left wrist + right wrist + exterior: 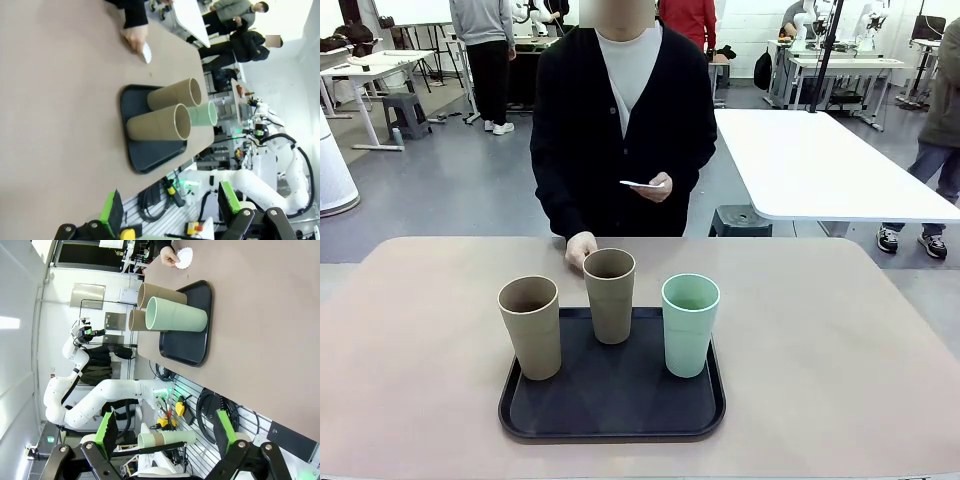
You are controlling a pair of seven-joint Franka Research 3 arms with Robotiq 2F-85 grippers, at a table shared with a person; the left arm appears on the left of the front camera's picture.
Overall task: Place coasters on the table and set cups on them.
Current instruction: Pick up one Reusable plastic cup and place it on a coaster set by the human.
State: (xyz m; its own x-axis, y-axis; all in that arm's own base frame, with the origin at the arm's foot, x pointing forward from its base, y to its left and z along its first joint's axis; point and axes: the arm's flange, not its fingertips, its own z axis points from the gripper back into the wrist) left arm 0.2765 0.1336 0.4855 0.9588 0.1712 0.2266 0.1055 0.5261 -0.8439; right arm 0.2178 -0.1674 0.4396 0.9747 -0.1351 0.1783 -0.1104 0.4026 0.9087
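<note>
Three cups stand upright on a black tray [610, 425] in the middle of the table [420, 350]: a tan cup [531, 325] at the left, a second tan cup [610, 295] behind the middle, and a mint green cup [690, 323] at the right. The person's one hand [579, 250] rests on the table just behind the tray and lays a white coaster [146, 52] [184, 259] there. Their other hand holds more thin white coasters [640, 185] at chest height. My left gripper [170, 205] and right gripper [166, 430] both hang open and hold nothing, well back from the tray.
A white table [820, 160] stands beyond the far right corner, with a dark stool [738, 220] beside it. Bare tabletop lies left, right and in front of the tray. Other people stand farther off in the room.
</note>
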